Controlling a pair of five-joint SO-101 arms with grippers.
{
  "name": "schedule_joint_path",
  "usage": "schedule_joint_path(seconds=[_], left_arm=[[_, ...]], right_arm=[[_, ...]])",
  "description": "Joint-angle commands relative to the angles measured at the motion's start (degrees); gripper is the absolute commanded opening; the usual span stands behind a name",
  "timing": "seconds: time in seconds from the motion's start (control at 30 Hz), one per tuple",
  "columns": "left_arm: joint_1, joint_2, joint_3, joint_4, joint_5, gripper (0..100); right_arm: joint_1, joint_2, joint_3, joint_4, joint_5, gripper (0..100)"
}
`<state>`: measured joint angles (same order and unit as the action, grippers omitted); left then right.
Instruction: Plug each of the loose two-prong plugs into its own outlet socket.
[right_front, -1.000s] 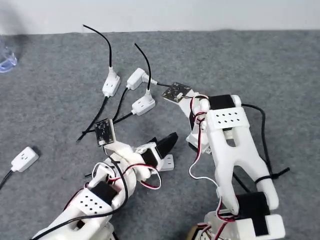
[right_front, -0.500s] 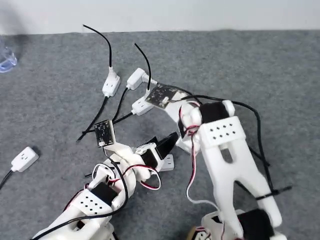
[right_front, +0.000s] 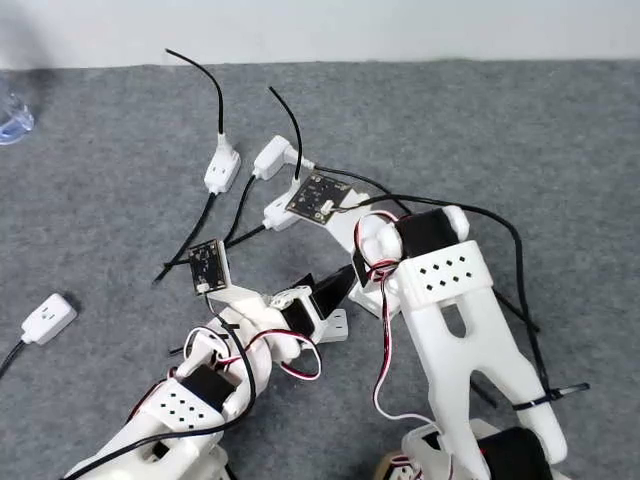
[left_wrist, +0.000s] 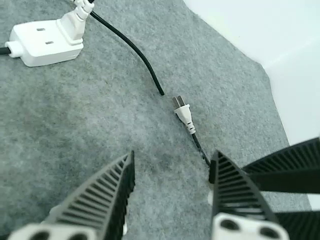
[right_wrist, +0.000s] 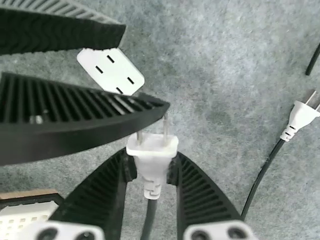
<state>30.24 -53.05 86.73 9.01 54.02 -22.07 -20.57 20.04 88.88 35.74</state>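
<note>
Your right gripper (right_wrist: 151, 162) is clenched on a white two-prong plug (right_wrist: 151, 149). One finger presses each flank of the plug's body. The prongs point away from the wrist, and the black cord runs back between the fingers.

Just past the prongs sits one black finger (right_wrist: 75, 117) of your left gripper. Beyond that finger, a white outlet socket (right_wrist: 111, 70) lies slots-up on the grey worktop (right_wrist: 225, 55), showing in the gap between that gripper's two fingers. The prongs are near the socket but not in it.

From above, the outlet socket (right_front: 337, 325) lies just beside the left gripper (right_front: 325, 290), and the right arm's wrist leans over the same spot. Your left gripper (left_wrist: 174, 159) is released, its fingers well spread over bare grey carpet.

A loose plug (right_wrist: 304, 114) lies flat on the worktop off to one side of the held plug, its cord trailing away. The left wrist view also has a loose plug (left_wrist: 182, 111) lying ahead of its gripper.

Farther off in that view, a mated socket (left_wrist: 37, 40) has a seated plug (left_wrist: 74, 19) in its end, with a short black cord curving away from it.

In the high view, a lone socket (right_front: 48, 318) rests near the worktop's edge, well apart from both arms. Other white cord ends (right_front: 222, 165) lie towards the back.
</note>
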Motion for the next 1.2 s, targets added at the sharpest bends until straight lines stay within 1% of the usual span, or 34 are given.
schedule_joint_path(seconds=[0.0,0.27,0.43,0.77,0.9,1.17], left_arm=[[0.1,-1.1,-0.6,-0.3,-0.7,23],[-0.3,-1.1,-0.6,-0.3,-0.7,23],[-2.0,-1.1,-0.7,-0.3,-0.7,23],[-2.0,-1.1,-0.5,-0.2,-0.7,23],[-1.9,-1.1,-0.5,-0.2,-0.7,23],[-1.9,-1.1,-0.5,-0.2,-0.7,23]], right_arm=[[-2.6,-3.1,-0.6,1.1,-1.8,0.8],[-7.0,-11.6,-0.6,3.9,-2.4,0.8],[-7.0,-13.3,-0.5,4.8,-3.3,0.8],[-6.8,-13.7,-0.8,4.1,-3.4,0.8],[-6.7,-13.7,-3.3,4.2,-4.7,0.8],[-6.8,-13.7,-4.6,4.1,-4.6,0.8]])
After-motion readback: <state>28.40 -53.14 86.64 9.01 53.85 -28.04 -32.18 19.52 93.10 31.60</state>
